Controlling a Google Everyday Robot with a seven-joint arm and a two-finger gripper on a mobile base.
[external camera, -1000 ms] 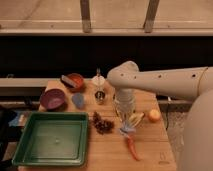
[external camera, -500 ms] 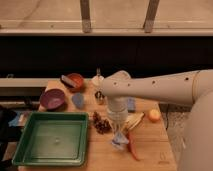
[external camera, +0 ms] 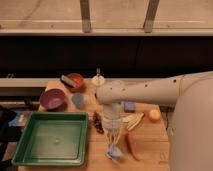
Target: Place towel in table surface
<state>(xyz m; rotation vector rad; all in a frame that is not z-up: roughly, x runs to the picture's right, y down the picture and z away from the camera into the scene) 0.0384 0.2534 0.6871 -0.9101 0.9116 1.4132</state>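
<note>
Hand (external camera: 114,148): lowered near the desk's front edge; its fingers are almost shut
Towel (external camera: 116,151): seen at the hand, beside carrot (external camera: 133,145)
Desk (external camera: 150,137): wooden, green tray (external camera: 51,138) set left

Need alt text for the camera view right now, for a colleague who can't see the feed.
The robot's white arm reaches down over a wooden table, its claw low near the front edge with a small bluish towel at its tip. A carrot lies just beside it; a green tray sits at front left, bowls behind.
</note>
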